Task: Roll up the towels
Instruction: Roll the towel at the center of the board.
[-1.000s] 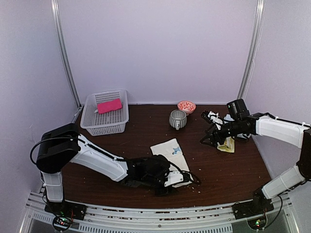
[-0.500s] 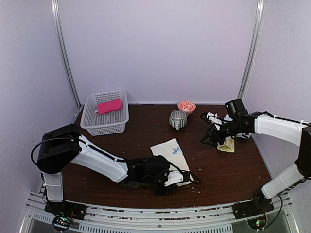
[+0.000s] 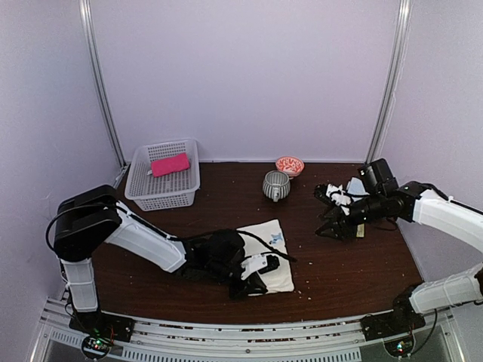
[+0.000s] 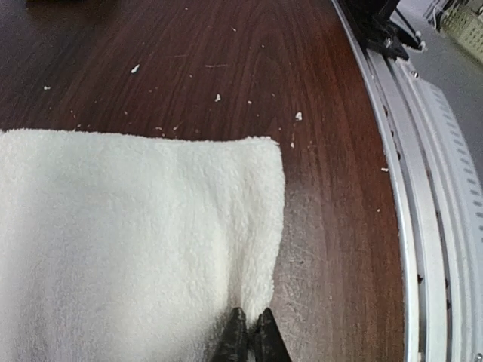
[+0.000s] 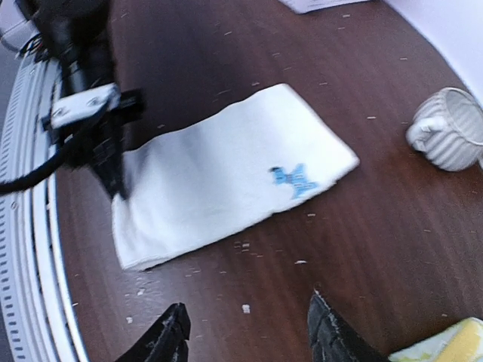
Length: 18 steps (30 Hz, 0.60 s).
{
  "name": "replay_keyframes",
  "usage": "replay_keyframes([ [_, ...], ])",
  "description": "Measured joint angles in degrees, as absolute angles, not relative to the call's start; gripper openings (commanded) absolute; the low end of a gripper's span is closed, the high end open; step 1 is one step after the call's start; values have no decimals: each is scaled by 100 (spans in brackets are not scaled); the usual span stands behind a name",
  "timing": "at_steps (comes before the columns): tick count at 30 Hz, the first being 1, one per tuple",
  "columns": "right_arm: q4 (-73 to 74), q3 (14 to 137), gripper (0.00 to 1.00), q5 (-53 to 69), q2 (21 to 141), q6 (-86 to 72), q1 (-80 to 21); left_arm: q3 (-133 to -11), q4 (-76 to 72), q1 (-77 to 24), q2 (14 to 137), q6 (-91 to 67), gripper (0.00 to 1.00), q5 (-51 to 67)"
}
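Dark wooden table (image 3: pixel 226 204) served as the work surface. Basket (image 3: pixel 143 192) sat at 10 o'clock holding the pink towel (image 3: pixel 170 164), apparently finished. Cream towel (image 3: pixel 281 264) lay flat near 6 o'clock, not yet rolled. Left gripper (image 4: pixel 249 341) was closed, pinching the towel's hem, probably to start the roll. Right gripper (image 5: pixel 249 332) hovered at 3 o'clock, fingers apart and empty, likely keeping clear.
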<state>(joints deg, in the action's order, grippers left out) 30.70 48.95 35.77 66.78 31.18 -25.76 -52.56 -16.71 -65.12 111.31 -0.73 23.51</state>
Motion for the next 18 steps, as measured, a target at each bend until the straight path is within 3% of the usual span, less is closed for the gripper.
replay_keyframes([
  [10, 2921, 4372, 55, 2902, 7196, 3363, -4659, -5275, -2241, -5964, 11616, -1968, 0, 4080],
  [18, 2410, 4401, 56, 2252, 7907, 3481, -5935, -5520, -2316, -5730, 11920, -3159, 0, 4772],
])
